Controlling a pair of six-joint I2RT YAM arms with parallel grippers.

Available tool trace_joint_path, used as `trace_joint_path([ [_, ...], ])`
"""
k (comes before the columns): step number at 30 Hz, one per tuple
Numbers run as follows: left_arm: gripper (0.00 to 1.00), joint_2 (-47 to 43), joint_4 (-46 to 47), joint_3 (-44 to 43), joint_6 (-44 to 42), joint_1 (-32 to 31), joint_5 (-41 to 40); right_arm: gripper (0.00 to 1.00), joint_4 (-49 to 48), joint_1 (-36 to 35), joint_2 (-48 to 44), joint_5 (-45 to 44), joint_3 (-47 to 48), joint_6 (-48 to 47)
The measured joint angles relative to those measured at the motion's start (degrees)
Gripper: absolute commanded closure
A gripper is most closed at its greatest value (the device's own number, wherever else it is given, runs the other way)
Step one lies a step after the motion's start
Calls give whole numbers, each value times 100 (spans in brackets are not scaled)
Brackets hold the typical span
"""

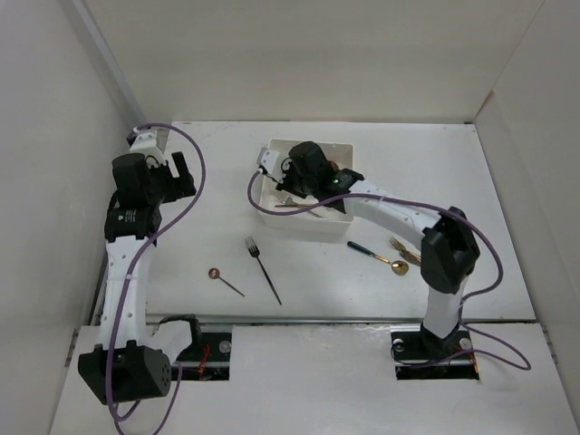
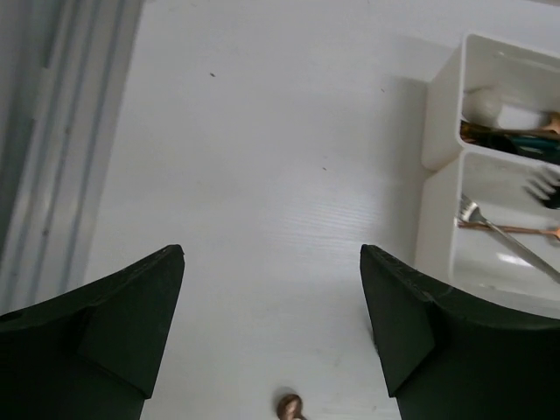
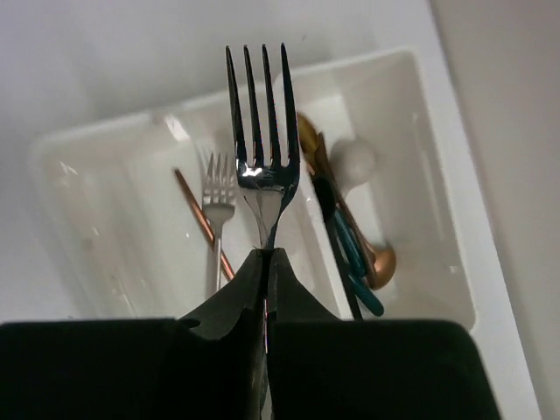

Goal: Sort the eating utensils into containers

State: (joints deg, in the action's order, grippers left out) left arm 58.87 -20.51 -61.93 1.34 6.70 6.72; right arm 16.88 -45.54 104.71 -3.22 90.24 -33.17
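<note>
Top view: your right gripper (image 1: 304,181) hung over the white trays (image 1: 269,195); a black fork (image 1: 263,269) lay on the table (image 1: 453,163). Left wrist: your left gripper (image 2: 271,254) gaped, holding nothing. Right wrist: your right gripper was clenched on a shiny fork (image 3: 261,166) above the trays.
</note>
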Motion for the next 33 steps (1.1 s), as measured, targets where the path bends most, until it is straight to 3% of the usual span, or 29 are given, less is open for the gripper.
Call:
trace_joint_path([
  [4, 27, 192, -184, 118, 546, -225, 389, 99, 164, 118, 651, 13, -66, -531],
  [5, 28, 282, -267, 122, 680, -321, 481, 91, 214, 125, 763, 37, -96, -612],
  [6, 28, 378, -385, 122, 852, -446, 605, 71, 282, 131, 846, 52, -120, -667],
  [7, 28, 479, -437, 127, 920, -568, 660, 61, 365, 131, 914, 66, -122, -702],
  [12, 28, 1178, -960, 286, 1401, -1335, 992, 40, 393, 131, 920, 13, -120, -546],
  [18, 28, 1582, -1368, 837, 1971, -1598, 1237, 38, 208, 140, 483, -446, -238, -125],
  [22, 28, 1714, -1303, 841, 2326, -2240, 1178, 38, 55, 162, -267, -925, -483, 365],
  [29, 28, 2634, -1554, 629, 2732, -3383, 398, 37, -385, 142, -2057, -1792, -1530, 1099],
  [33, 28, 3038, -1672, 632, 2844, -3630, 192, 35, -400, 120, -2780, -2192, -2002, 1449],
])
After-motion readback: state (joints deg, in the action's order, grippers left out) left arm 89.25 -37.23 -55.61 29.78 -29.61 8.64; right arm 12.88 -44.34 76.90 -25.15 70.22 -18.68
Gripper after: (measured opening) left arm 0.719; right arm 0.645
